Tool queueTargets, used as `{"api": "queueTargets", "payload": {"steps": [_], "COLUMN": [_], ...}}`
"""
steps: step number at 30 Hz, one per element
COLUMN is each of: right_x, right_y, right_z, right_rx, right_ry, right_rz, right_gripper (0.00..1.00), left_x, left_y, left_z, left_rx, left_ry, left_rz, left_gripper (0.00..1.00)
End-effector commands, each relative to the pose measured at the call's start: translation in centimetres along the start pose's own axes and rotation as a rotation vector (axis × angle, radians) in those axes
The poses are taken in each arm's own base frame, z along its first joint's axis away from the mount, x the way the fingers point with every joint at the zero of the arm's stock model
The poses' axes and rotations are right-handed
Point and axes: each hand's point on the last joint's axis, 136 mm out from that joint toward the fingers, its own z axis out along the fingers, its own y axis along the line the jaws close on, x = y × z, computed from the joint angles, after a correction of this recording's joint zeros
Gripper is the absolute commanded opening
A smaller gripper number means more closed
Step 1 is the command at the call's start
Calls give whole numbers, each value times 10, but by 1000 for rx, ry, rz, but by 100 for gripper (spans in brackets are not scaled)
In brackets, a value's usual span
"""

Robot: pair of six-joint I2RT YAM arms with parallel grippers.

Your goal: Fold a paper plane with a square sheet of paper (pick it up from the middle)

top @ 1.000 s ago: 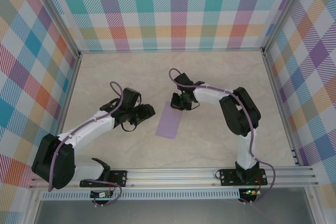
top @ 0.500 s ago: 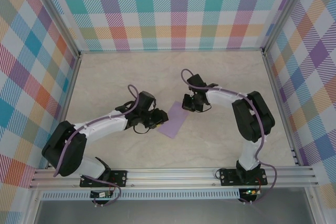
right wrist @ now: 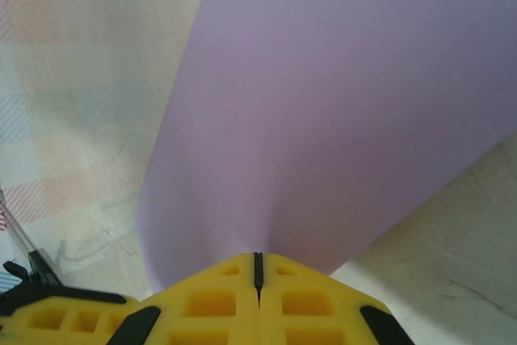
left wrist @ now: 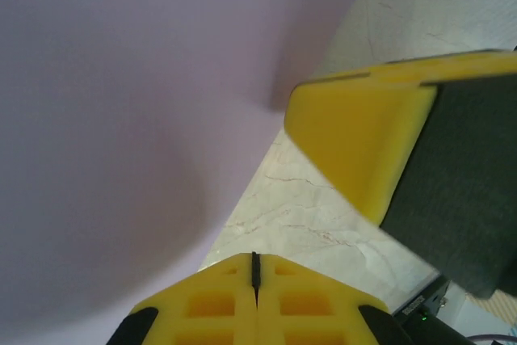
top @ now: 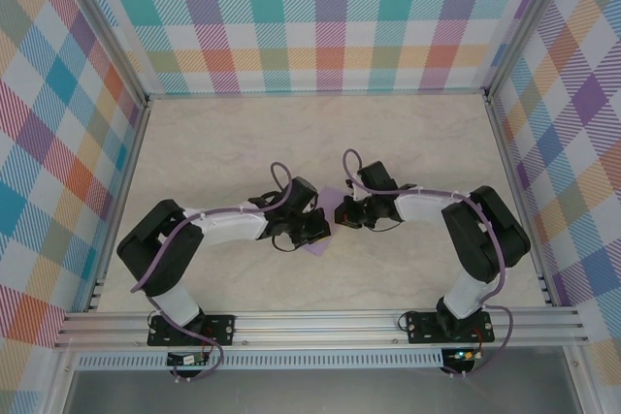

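The lavender square sheet of paper point(right wrist: 339, 94) rises straight out of my right gripper point(right wrist: 258, 258), which is shut on it and pinches it into a soft ridge. In the top view only small purple parts of the paper point(top: 316, 248) show between and under the two grippers at the table's middle. My left gripper point(left wrist: 255, 268) is shut. The paper point(left wrist: 121, 119) curves up just to its left, and bare table lies in front of its tips, so I see no paper in its seam. My left gripper point(top: 320, 230) and right gripper point(top: 342, 212) nearly meet, and a right finger point(left wrist: 355, 143) shows close ahead in the left wrist view.
The marbled table point(top: 408, 143) is ringed by checked walls and metal posts. A metal rail point(top: 320, 322) with both arm bases runs along the near edge. Both forearms lie low across the table's middle.
My left arm has swung right up to the paper and its jaws have closed. My right gripper, still shut on the paper, has drawn it a little nearer.
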Motion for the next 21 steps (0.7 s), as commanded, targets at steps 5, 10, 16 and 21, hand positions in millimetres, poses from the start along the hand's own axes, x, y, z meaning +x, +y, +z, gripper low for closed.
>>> {"api": "queueTargets", "payload": {"steps": [5,10,16,21], "right_x": [-3,-2,0,1], "right_y": [14,10,3,0], "right_z": [2,7,13,15], "right_rx": [-69,-65,-42,-30], "right_ry": [-5,12,38,46], "right_rz": [-57,-52,-45,-50], "right_gripper": [0,0,0,0], "left_x": [-1,-3,2,5], "left_y": [-11,-1,10,17], "left_z": [12,14,18,20], "left_rx": [17,-33,-60,-84], "left_ry": [17,8,26,35], "left_rz": [13,18,9,3], "left_gripper": [0,0,0,0]}}
